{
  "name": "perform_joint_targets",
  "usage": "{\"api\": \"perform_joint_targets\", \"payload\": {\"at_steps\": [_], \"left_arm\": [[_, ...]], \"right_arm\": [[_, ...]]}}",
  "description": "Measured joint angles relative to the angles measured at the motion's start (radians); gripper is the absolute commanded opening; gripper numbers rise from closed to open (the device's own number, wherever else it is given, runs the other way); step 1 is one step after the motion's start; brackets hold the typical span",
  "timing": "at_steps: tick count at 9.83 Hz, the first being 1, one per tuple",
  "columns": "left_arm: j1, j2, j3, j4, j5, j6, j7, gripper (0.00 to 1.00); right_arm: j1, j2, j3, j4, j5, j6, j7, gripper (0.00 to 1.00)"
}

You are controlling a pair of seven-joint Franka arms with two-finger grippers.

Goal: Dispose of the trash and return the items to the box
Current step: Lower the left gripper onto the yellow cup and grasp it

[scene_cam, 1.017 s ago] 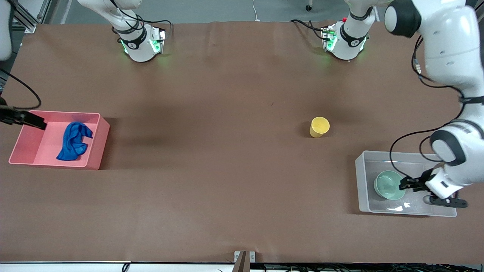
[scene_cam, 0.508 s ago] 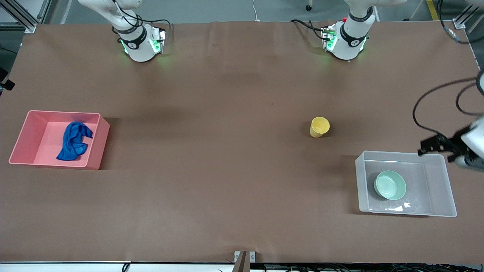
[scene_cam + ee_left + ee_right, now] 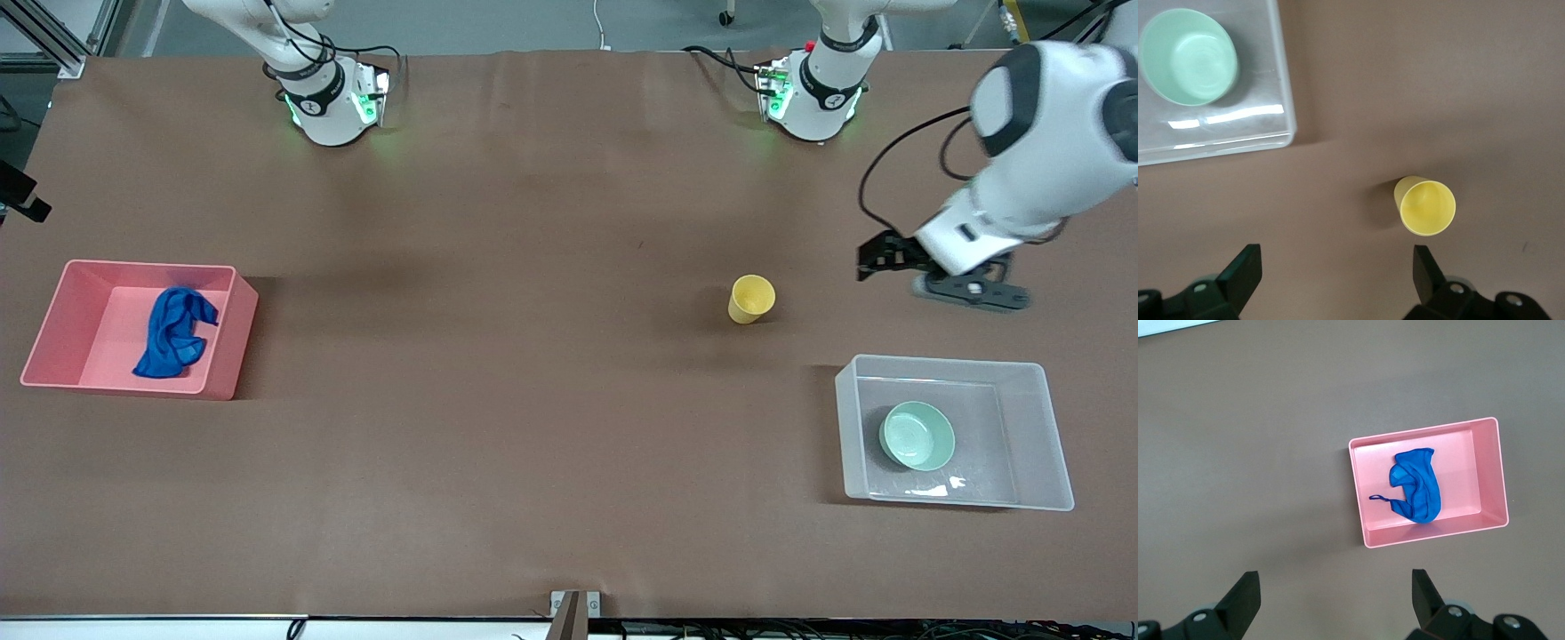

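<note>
The yellow cup (image 3: 752, 298) stands upright on the bare table; it also shows in the left wrist view (image 3: 1426, 205). The mint-green bowl (image 3: 917, 436) (image 3: 1188, 57) sits in the clear box (image 3: 942, 363) (image 3: 1281, 87). The blue cloth (image 3: 173, 331) (image 3: 1418, 485) lies in the pink bin (image 3: 227, 329) (image 3: 1358, 493). My left gripper (image 3: 876, 258) (image 3: 1335, 263) is open and empty, up over bare table beside the cup, toward the left arm's end. My right gripper (image 3: 1335, 587) is open and empty, high over the table beside the pink bin.
The brown table surface (image 3: 533, 400) is bordered by its edge nearest the front camera, with a small bracket (image 3: 575, 604) at mid-edge. The two arm bases (image 3: 333, 98) (image 3: 813, 93) stand along the table edge farthest from the front camera.
My left gripper has risen out of the clear box, leaving the bowl there, and swung over the table toward the cup. My right gripper has drawn away from the pink bin.
</note>
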Motion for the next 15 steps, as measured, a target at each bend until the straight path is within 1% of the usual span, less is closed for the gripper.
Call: {"api": "perform_joint_targets", "payload": {"at_steps": [2, 3, 4, 5, 6, 7, 8, 9, 10, 11, 13, 15], "left_arm": [[0.0, 0.026, -0.065, -0.149, 0.0, 0.208, -0.038, 0.98], [0.0, 0.052, -0.096, -0.204, 0.0, 0.291, -0.064, 0.97], [0.0, 0.088, -0.121, -0.229, 0.0, 0.343, -0.083, 0.94], [0.0, 0.128, -0.138, -0.234, 0.0, 0.37, -0.089, 0.91], [0.0, 0.167, -0.146, -0.234, 0.0, 0.385, -0.089, 0.84], [0.0, 0.201, -0.148, -0.234, 0.0, 0.408, -0.089, 0.57], [0.0, 0.23, -0.149, -0.234, 0.0, 0.425, -0.089, 0.34], [0.0, 0.254, -0.152, -0.234, 0.0, 0.432, -0.089, 0.18], [0.0, 0.27, -0.156, -0.234, 0.0, 0.434, -0.089, 0.05], [0.0, 0.28, -0.158, -0.234, 0.0, 0.434, -0.089, 0.0], [0.0, 0.28, -0.159, -0.231, 0.0, 0.434, -0.089, 0.0], [0.001, 0.262, -0.158, -0.224, 0.0, 0.431, -0.09, 0.0]], "right_arm": [[0.0, 0.0, 0.0, 0.001, 0.0, -0.014, 0.0, 1.0], [0.0, 0.0, -0.001, 0.003, 0.0, -0.015, 0.0, 1.0], [-0.001, -0.001, -0.001, 0.007, 0.0, -0.015, 0.0, 1.0], [-0.001, -0.001, -0.001, 0.009, 0.0, -0.015, 0.0, 1.0], [0.0, -0.001, -0.001, 0.01, 0.0, -0.016, 0.0, 1.0], [-0.001, -0.001, -0.001, 0.011, 0.0, -0.016, 0.0, 1.0], [-0.001, -0.001, -0.001, 0.014, 0.0, -0.016, 0.0, 1.0], [-0.003, 0.0, 0.0, 0.021, 0.0, -0.024, 0.0, 1.0], [-0.015, 0.011, 0.005, 0.038, 0.0, -0.046, 0.0, 1.0], [-0.031, 0.03, 0.016, 0.061, 0.0, -0.064, -0.004, 1.0], [-0.037, 0.055, 0.027, 0.087, 0.001, -0.071, -0.019, 1.0], [-0.031, 0.058, 0.029, 0.093, 0.002, -0.075, -0.024, 1.0]]}}
